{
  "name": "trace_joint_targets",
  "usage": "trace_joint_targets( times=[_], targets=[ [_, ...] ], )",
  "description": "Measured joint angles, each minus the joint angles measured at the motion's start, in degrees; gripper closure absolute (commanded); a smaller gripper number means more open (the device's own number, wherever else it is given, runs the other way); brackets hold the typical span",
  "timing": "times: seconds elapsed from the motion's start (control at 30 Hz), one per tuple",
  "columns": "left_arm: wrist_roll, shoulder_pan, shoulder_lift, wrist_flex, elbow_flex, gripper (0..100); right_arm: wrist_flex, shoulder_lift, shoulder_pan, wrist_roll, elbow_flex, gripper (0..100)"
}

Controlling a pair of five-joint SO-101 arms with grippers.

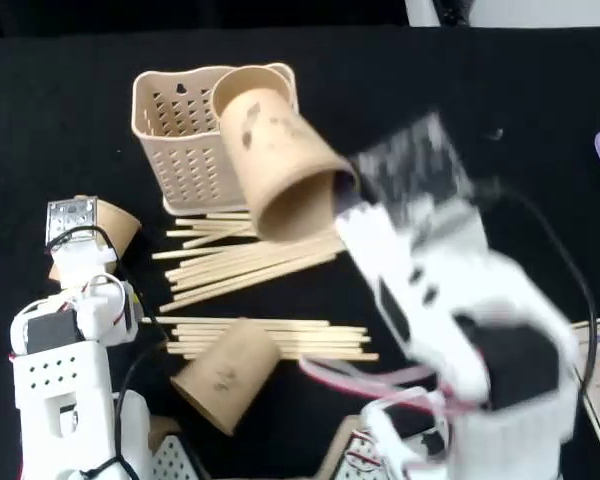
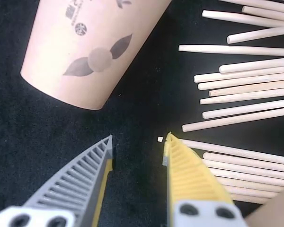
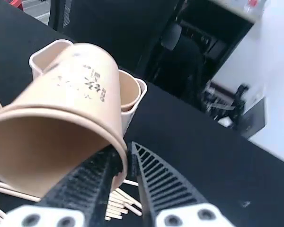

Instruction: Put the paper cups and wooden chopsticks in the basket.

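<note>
- Where the black cloth (image 1: pixel 60 100) lies nearest, a tapered paper cup (image 1: pixel 225 375) rests on its side, beside a row of pale, round wooden chopsticks (image 1: pixel 270 340) running left to right.
- Left gripper (image 2: pixel 139 138) hovers over the cloth, jaws spread.
- Right gripper (image 3: pixel 126 149) pinches the rim of a second cup (image 1: pixel 280 160), tilted with its mouth facing near, in front of the perforated basket (image 1: pixel 175 150).

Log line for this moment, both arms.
right gripper: shut on held cup, aloft near basket | left gripper: open above table beside lying cup | stowed cup: in basket | chopsticks: on table
</note>
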State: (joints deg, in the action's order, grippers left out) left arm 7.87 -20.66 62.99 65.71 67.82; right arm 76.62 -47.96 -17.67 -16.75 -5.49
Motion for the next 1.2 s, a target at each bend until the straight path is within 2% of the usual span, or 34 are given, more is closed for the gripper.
trace_joint_targets(
  times=[0.27,0.6,0.9,1.2],
  targets=[
    [0.00,0.00,0.00,0.00,0.00,82,11.60,26.46,0.09,8.18,29.89,98.8],
    [0.00,0.00,0.00,0.00,0.00,82,17.93,50.55,0.09,8.97,61.19,98.8],
    [0.00,0.00,0.00,0.00,0.00,82,17.93,63.65,0.09,8.97,73.14,98.8],
    [0.00,0.00,0.00,0.00,0.00,82,17.93,68.22,0.09,8.97,76.04,98.8]
  ],
)
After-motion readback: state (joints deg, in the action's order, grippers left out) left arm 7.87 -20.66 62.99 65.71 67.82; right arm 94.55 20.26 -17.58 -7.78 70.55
